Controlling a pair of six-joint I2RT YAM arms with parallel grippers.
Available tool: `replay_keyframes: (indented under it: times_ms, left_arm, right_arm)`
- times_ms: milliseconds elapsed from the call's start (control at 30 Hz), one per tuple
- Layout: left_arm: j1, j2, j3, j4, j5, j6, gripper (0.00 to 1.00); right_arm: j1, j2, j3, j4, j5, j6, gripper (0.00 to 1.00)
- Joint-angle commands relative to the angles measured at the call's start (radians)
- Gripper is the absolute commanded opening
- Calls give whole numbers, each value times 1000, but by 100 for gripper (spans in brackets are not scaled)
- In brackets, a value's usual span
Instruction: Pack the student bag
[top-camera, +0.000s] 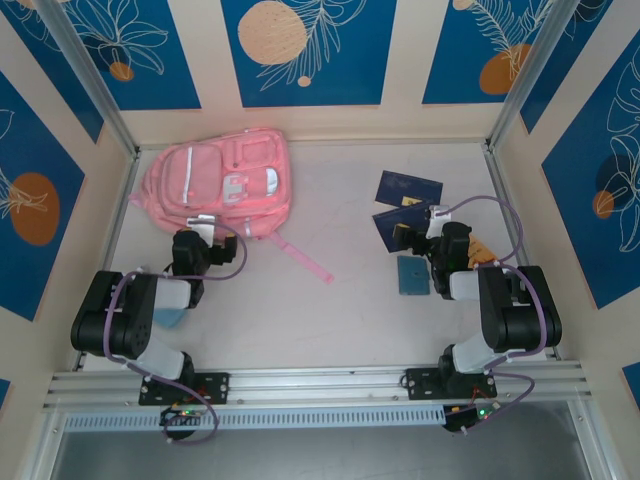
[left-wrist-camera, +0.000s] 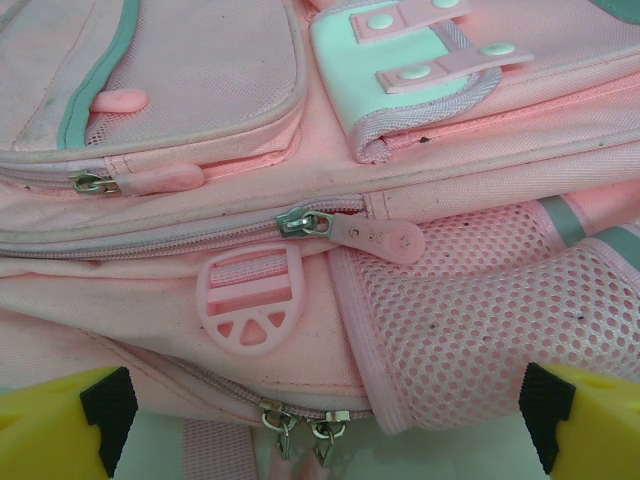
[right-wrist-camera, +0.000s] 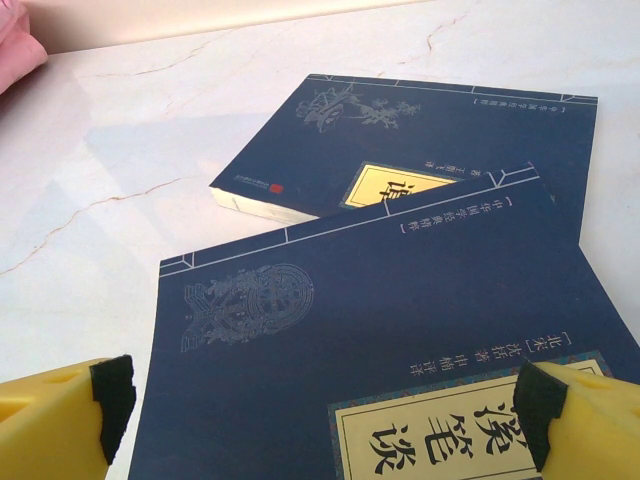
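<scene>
Both are seen spread and empty: student bag (left-wrist-camera: 200, 90) just ahead of left gripper (left-wrist-camera: 320, 425), two overlapped blue booklets (right-wrist-camera: 330, 340) beneath right gripper (right-wrist-camera: 320, 415).

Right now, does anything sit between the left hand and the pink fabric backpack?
Nothing visible does. The left hand is open right at the near edge of the soft pink fabric backpack, with the metal zipper pulls directly ahead of it.
</scene>
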Motion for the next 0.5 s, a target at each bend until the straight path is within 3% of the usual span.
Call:
replay_keyframes:
  times_ms: [0, 233, 467]
  left_arm:
    - [15, 6, 21, 37, -9, -15, 100]
    - [15, -79, 2, 2, -68, -36, 100]
    - [15, -333, 73, -350, -99, -83, 100]
  right_arm:
    - [-7, 7, 20, 34, 7, -26, 99]
    - [-9, -89, 18, -32, 36, -15, 99]
    - [1, -328, 75, -323, 140, 53, 99]
